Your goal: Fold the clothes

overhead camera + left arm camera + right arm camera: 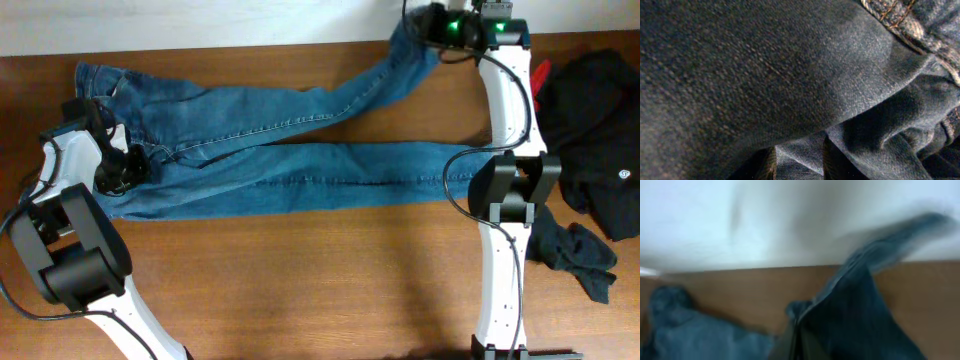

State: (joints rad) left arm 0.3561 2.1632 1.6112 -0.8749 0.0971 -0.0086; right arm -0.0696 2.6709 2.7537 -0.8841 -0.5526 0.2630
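Note:
The clothes are blue denim jeans (pixel 280 165) spread across the wooden table, with the waist at the left and both legs running right. My left gripper (pixel 122 168) sits on the waist end. In the left wrist view denim (pixel 765 65) fills the frame, and some of it lies loose between the fingers of the part-open left gripper (pixel 800 162). My right gripper (pixel 432 32) is at the far back edge, shut on the end of the upper leg. The blurred right wrist view shows that leg (pixel 860 320) hanging from the closed right gripper (pixel 797 337).
A black garment (pixel 600 130) lies heaped at the right edge with something red (pixel 542 75) beside it. A dark blue-grey cloth (pixel 575 255) lies near the right arm's base. A white wall (pixel 740 220) borders the table's back edge.

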